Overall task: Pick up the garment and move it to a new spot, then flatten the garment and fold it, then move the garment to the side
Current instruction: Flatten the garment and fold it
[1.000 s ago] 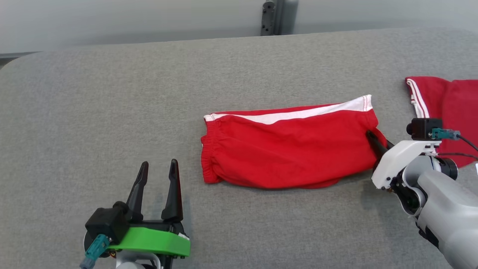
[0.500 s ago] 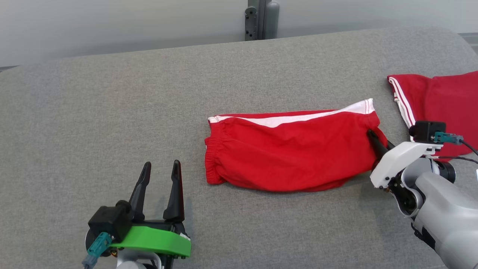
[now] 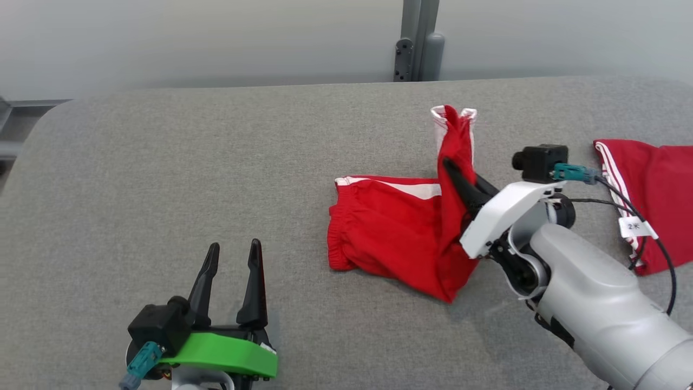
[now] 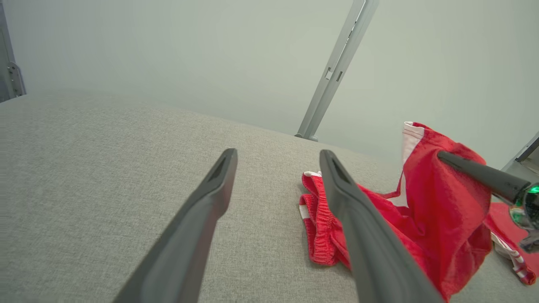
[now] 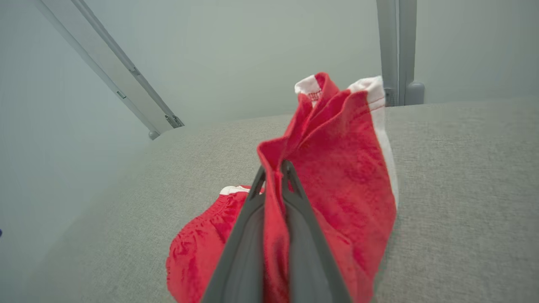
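**Current state.** We are gripping the red garment with the right claw. Its jaws are pressing together on a pinch of cloth just below the hem end. In the right wrist view the fabric is passing between both fingers and bunching above the tips. The hem end is standing up off the grey cloth-covered desk. The elastic waistband is lying flat on the desk to the left of the claw. The garment is sitting right of centre, midway between the near and far edges.

The left claw is sitting at the near left with its jaws spread wide. It is holding nothing and is well apart from the garment. A second red garment is lying at the right edge, apart from ours.

**Handling.** We are judging the garment to be light, soft and limp. It is draping from one pinch and is likely to sag, twist and bunch rather than hold a shape. It is not fragile. The knit is probably giving good friction, though a thin pinch may pull out under a tug.

**Where to take hold.** For flattening, we are recommending two holds at opposite ends:
- a hem corner for the right claw;
- a waistband corner for the left claw, where the gathered elastic is offering a thicker, surer bite.
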Controlling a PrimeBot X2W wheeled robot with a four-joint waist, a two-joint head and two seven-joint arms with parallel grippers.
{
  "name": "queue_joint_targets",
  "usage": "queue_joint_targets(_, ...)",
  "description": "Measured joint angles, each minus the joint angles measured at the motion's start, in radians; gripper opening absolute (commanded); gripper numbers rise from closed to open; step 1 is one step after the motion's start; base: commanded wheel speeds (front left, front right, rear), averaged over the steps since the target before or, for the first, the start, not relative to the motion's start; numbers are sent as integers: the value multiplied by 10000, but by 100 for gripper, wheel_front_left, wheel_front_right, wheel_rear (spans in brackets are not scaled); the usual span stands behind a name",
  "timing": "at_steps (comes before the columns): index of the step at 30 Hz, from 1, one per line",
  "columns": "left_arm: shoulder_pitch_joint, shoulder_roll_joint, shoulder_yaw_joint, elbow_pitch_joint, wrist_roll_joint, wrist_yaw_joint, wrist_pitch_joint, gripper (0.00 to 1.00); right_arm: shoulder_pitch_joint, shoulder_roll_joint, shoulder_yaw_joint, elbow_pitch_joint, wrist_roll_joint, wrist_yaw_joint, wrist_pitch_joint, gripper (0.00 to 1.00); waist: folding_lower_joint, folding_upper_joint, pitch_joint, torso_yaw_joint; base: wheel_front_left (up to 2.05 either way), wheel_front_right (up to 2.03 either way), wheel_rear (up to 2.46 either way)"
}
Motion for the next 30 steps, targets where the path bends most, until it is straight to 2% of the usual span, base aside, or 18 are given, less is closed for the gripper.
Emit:
queue_joint_targets(6, 68, -29, -63, -8, -15, 0, 0, 100, -13, 834, 94, 205, -130, 0, 295, 0, 0, 0, -132, 573, 0, 0, 0)
queue_joint_targets(20, 103, -82, -219, 113, -35, -33, -13, 100, -261, 2046, 163, 2577, -313, -2, 435, 0, 0, 0, -248, 1702, 0, 0, 0)
queue_joint_targets(21, 105, -86, -228, 128, -35, -33, -13, 100, -274, 2127, 194, 2736, -314, -2, 435, 28, 0, 0, -258, 1733, 0, 0, 0)
queue_joint_targets(22, 106, -90, -238, 136, -40, -33, -15, 100, -280, 2190, 242, 2857, -314, -2, 451, 76, 0, 0, -271, 1751, 0, 0, 0)
queue_joint_targets(23, 107, -94, -247, 148, -44, -33, -15, 100, -280, 2236, 297, 2913, -313, -2, 476, 100, 0, 0, -285, 1760, 0, 0, 0)
queue_joint_targets(30, 186, -102, -261, 176, -59, -31, -38, 100, -254, 2372, 662, 2591, -132, -2, 303, 100, 0, 0, -357, 1658, 0, 0, 0)
